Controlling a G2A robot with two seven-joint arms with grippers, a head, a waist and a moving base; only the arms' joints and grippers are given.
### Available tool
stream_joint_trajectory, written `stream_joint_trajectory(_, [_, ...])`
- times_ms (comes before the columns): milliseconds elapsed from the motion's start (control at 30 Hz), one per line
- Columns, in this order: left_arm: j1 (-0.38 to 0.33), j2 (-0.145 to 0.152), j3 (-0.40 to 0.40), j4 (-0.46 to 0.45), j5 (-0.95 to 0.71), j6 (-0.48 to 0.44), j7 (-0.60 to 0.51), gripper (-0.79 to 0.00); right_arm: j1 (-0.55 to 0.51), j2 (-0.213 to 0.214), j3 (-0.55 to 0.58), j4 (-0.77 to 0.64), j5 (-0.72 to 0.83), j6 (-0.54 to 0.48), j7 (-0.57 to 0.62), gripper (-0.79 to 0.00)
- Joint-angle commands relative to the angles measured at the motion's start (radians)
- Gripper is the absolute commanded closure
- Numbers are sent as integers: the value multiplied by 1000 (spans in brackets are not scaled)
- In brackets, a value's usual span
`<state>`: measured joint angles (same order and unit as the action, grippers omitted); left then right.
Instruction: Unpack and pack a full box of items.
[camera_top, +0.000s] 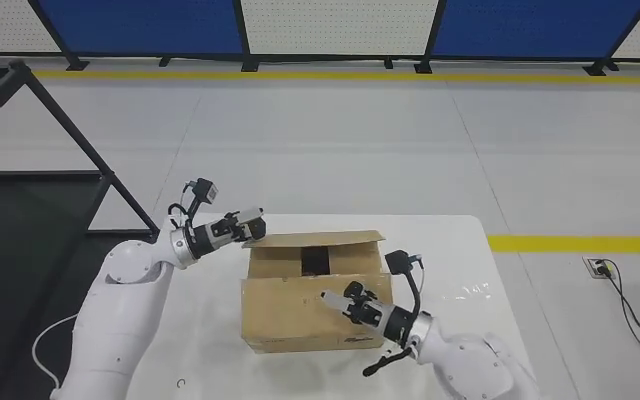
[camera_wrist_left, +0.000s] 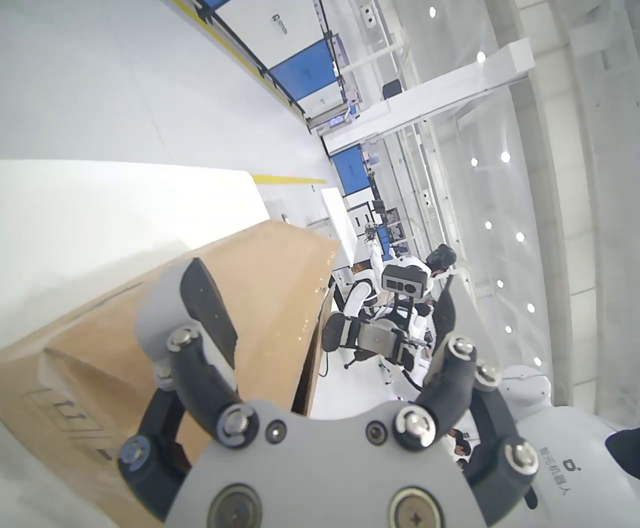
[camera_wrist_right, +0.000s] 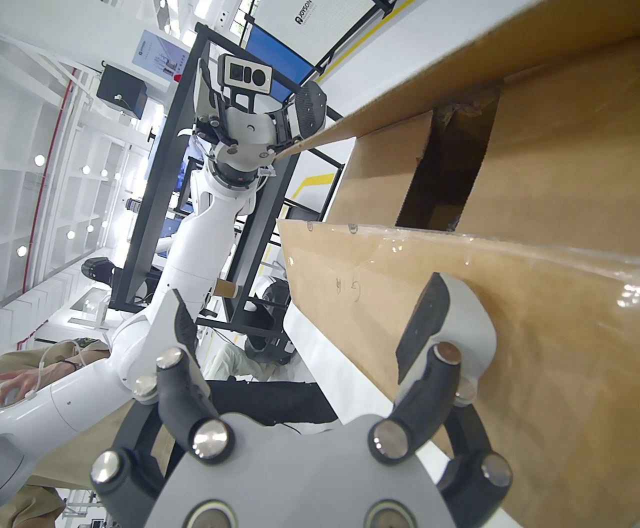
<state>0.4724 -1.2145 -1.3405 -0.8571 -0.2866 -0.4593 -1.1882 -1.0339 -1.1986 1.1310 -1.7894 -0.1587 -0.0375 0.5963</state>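
At the far left corner of the brown cardboard box (camera_top: 300, 315), I am seeing the left gripper (camera_top: 252, 227) hanging with its jaws spread wide, gripping nothing. Through its wrist camera, one black-padded finger (camera_wrist_left: 207, 305) is lying against the outer face of the box's raised far flap (camera_top: 330, 241), and the flap's top edge is running through the gap between the fingers. The box itself is sitting in the middle of the white rectangular table (camera_top: 450, 250). Its far flap is standing up, while its near flap (camera_wrist_right: 500, 300) is covering the near side of the top; whether that one is lying flat or tilting I cannot tell. Between the two, shorter inner flaps (camera_wrist_right: 385, 165) are lying folded inward, leaving a dark slot (camera_top: 315, 262), and what is lying inside I cannot make out. A strip of clear shiny tape (camera_wrist_right: 525, 252) is running along the near flap's free edge. Over the near right part of the box, the right gripper (camera_top: 342, 297) is hovering close above the near flap, likewise wide open and holding nothing. One of its fingers (camera_wrist_right: 440, 310) is hanging over the flap's brown surface, with the other spread well away from it.
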Motion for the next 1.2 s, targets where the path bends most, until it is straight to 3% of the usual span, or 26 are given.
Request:
stream_joint_trajectory(0, [4, 2, 7, -12, -14, 17, -38, -785, 1, -1, -4, 2, -1, -2, -1, -785])
stream_joint_trajectory(267, [-10, 17, 30, 7, -20, 128, -194, -785, 2, -4, -10, 11, -10, 12, -6, -785])
stream_joint_trajectory(533, [-25, 20, 44, 44, -82, 163, -259, -785, 25, -12, -48, 20, -68, 74, -27, -785])
stream_joint_trajectory(1167, [-43, 27, 122, 94, -35, 169, -295, -785, 40, -25, -67, 35, -89, 77, -51, -785])
